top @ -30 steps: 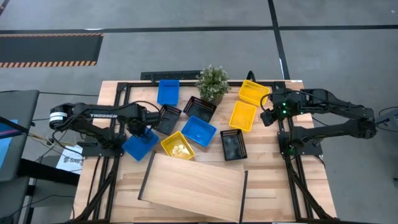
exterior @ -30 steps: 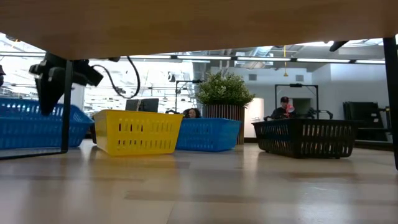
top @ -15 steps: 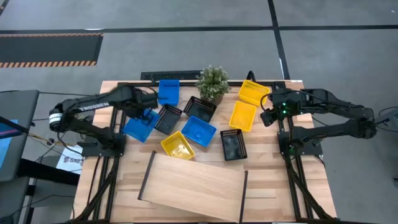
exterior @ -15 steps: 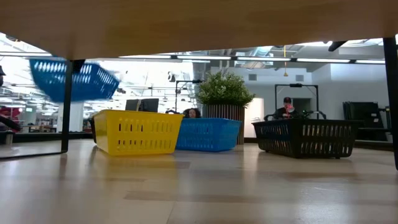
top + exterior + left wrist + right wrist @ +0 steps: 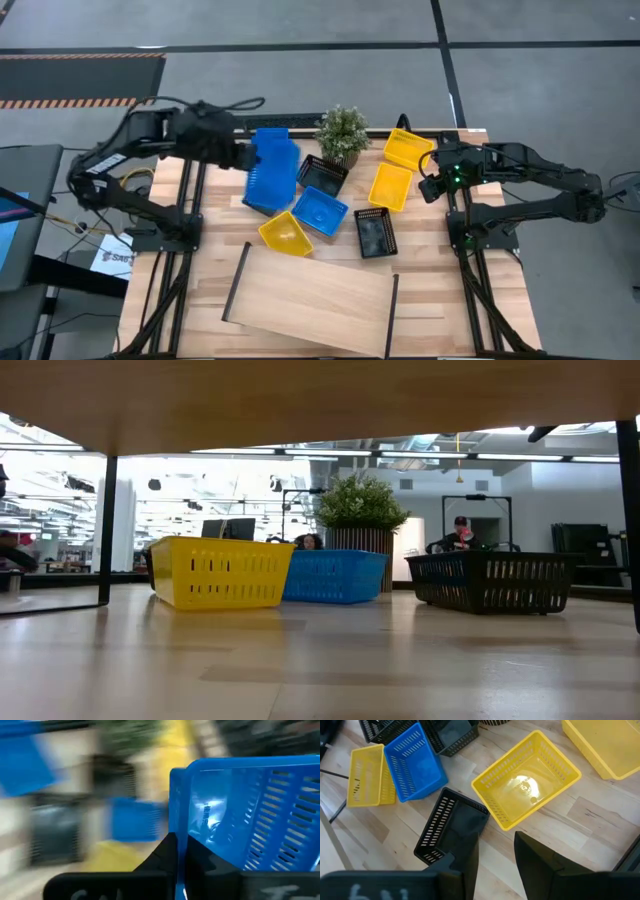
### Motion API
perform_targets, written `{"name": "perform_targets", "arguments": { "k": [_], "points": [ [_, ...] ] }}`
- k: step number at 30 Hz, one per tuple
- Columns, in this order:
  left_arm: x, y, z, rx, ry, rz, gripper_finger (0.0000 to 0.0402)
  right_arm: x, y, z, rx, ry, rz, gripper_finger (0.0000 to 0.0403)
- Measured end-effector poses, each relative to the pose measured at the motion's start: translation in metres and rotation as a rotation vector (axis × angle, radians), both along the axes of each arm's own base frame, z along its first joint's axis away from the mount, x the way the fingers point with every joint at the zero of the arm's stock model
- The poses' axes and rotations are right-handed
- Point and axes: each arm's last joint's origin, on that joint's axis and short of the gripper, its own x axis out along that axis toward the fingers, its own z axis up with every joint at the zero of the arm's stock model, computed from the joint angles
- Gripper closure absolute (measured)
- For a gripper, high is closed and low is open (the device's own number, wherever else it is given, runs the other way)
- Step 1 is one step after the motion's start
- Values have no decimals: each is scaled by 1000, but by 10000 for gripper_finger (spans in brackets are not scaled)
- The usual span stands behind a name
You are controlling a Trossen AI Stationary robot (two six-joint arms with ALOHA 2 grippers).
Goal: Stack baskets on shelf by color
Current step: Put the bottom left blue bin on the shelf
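The left end effector hangs above the rear of the bench in the high view, clenched on the rim of a blue basket that hangs tilted beside it, above a black basket and close to the potted plant. Toward the front from that end effector lie a yellow basket and a second blue basket, and farther forward sits the shelf, a light board set at an angle. The right end effector waits at the bench's right side with its fingers apart, holding nothing; just beside it lie two yellow baskets, and forward of it a black mesh basket. The low view, looking under the shelf board, shows no end effector, only a yellow basket, a blue one, a black one and the plant on the bench. In the left wrist view the fingers are pinched onto the wall of the held blue basket; the rest is blurred. In the right wrist view the spread fingers stand over bare wood, with a yellow basket and a black one ahead of them.
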Motion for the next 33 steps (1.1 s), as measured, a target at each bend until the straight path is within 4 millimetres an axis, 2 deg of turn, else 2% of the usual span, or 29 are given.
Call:
{"name": "perform_targets", "arguments": {
  "k": [3,5,11,14,24,28,33],
  "points": [
    [13,-20,17,-49,-216,-44,401,0,0,0,0,0,0,258],
    [24,-34,21,-87,-289,-56,401,0,0,0,1,0,-1,259],
    [59,-82,3,-217,-248,-107,401,0,0,0,11,-3,4,257],
    [71,-105,-7,-270,-176,-145,401,0,0,0,11,-2,10,259],
    [60,-158,-50,-316,272,16,401,0,0,0,-20,9,60,259],
    [58,-173,-60,-358,365,26,401,0,0,0,-21,10,62,262],
    [53,-181,-64,-375,398,40,401,0,0,0,-33,15,82,264]
  ]
}}
